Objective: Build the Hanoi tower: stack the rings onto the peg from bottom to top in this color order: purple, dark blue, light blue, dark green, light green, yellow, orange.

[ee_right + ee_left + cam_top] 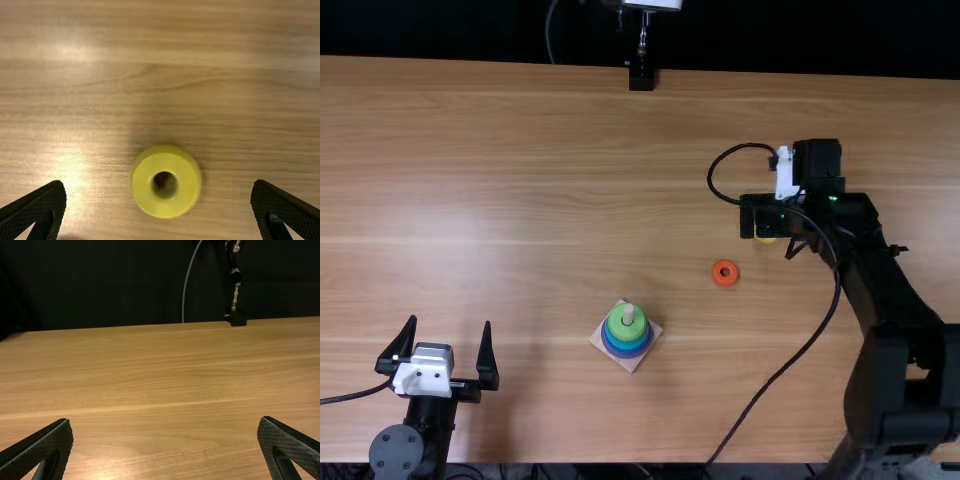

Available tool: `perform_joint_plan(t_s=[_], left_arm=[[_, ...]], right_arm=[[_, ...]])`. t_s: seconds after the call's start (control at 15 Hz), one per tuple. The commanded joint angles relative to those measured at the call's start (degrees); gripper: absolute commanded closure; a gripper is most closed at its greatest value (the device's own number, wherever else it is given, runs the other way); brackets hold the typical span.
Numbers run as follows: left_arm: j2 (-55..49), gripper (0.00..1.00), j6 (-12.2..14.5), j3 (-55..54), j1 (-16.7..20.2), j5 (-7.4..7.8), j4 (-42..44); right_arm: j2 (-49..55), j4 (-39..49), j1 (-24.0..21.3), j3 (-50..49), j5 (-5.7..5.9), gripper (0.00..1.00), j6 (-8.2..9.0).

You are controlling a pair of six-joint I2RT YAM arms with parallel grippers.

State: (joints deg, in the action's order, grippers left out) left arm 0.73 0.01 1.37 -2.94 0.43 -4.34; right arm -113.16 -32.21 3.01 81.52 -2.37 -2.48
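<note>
The Hanoi tower [619, 325], topped with green, is seen at lower centre. An orange ring [716, 279] is set to its upper right; beyond, a yellow ring [145, 186] is overhung by the wide-spread right gripper [765, 216]. At lower left, the left gripper [450, 325] is opened wide.

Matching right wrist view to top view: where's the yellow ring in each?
Right wrist view: yellow ring on the table, in the gap between the right gripper's open fingers.
Top view: beyond and right of the orange ring, partly hidden by the right gripper.
Shared landmark: the right gripper.
</note>
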Motion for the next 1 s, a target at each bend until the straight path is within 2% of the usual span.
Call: perform_joint_plan(t_s=[0.0,0.93], left_arm=[[-0.73,0.00,0.41,-1.37,0.48,0.10,-0.20],[-0.73,0.00,0.41,-1.37,0.48,0.10,-0.20]], right_arm=[[-2.32,-0.02,0.51,2.07,-0.16,0.00,0.05],[-6.89,-0.34,0.33,5.58,0.05,0.00,0.05]])
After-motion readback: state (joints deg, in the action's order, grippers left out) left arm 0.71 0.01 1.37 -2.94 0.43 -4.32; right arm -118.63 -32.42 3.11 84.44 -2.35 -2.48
